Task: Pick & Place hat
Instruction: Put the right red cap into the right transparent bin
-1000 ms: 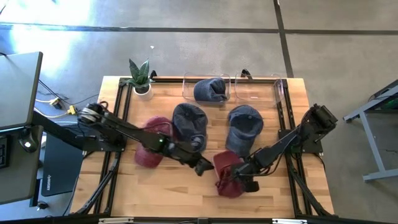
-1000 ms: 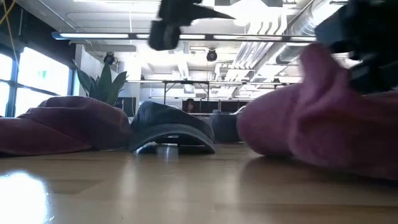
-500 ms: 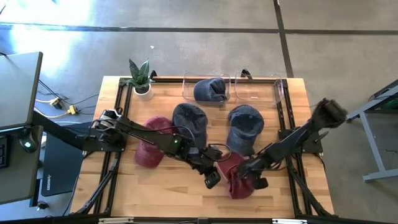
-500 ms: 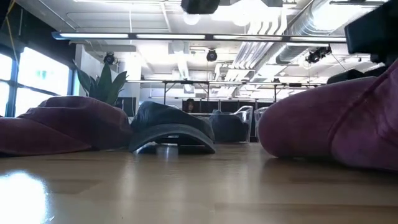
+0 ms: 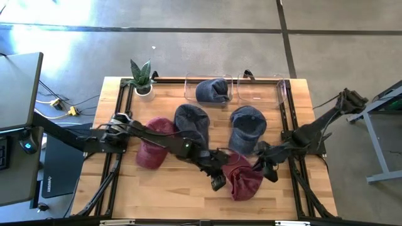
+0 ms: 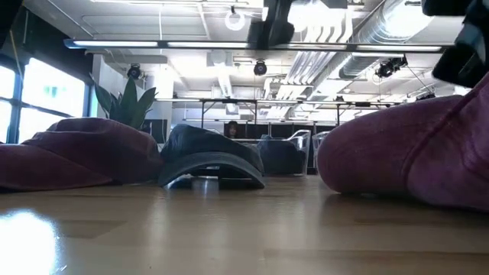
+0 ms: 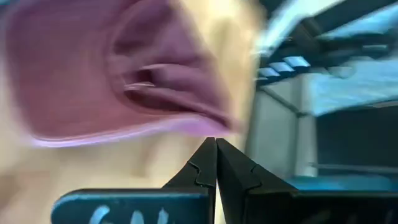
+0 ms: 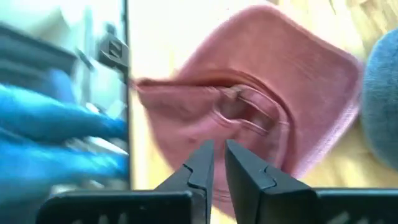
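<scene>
A maroon hat (image 5: 244, 177) lies on the table near its front edge, large in the low view (image 6: 405, 156). My left gripper (image 5: 218, 182) is shut above the hat's left rim; in the left wrist view (image 7: 216, 142) its tips point at the rim. My right gripper (image 5: 264, 167) hovers just right of the hat. A narrow gap with nothing in it shows between its fingers in the right wrist view (image 8: 217, 144). My left gripper has its shut fingertips above the maroon hat's rim (image 7: 208, 126), coming from the table's left side. They do not touch the cloth. The hat lies on the table.
A second maroon hat (image 5: 152, 149) lies at the left. Two blue hats (image 5: 191, 124) (image 5: 246, 125) lie mid-table. A third blue hat sits in a clear bin (image 5: 211, 91), beside another clear bin (image 5: 260, 89). A potted plant (image 5: 142, 78) stands at the far left corner.
The maroon hat, lifted a second ago at my right gripper, has come down onto the table. My right gripper has drawn up and away from it. My left gripper has gone toward the near right, to above the hat's left rim.
</scene>
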